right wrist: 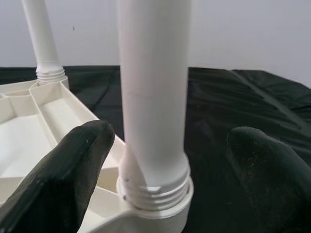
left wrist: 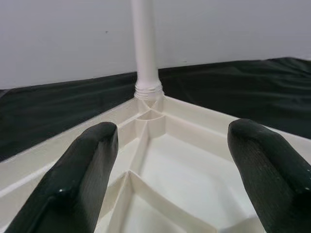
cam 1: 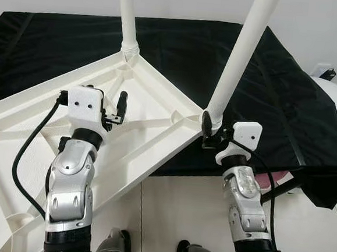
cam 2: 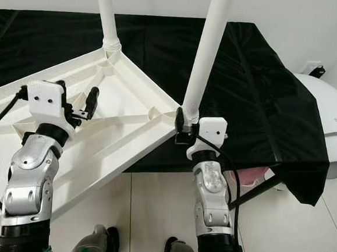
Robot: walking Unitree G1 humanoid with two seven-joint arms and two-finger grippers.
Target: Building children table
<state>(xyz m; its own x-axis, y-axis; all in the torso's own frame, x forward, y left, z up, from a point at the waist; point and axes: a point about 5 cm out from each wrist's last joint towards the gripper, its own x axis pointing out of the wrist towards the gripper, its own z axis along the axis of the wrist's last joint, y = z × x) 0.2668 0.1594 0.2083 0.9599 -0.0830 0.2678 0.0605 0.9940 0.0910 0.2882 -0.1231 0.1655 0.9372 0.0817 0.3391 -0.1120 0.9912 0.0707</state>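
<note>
While its jaws are standing open around the base of the near leg (right wrist: 153, 97), the right gripper (cam 1: 209, 132) is hovering at the tabletop (cam 1: 139, 129) corner; the left gripper's (cam 1: 116, 107) open jaws are hanging above the ribbed underside, facing the far leg (left wrist: 145, 43).

Upturned white tabletop (cam 1: 151, 122), two legs (cam 1: 239, 53) upright

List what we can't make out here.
- Leg tops: far leg and near leg run off the top edge in the eye views.
- Tabletop: its left end is cut by the frame edge, so other sockets are unseen.
- Near leg's thread seating: partly behind the right gripper.
</note>
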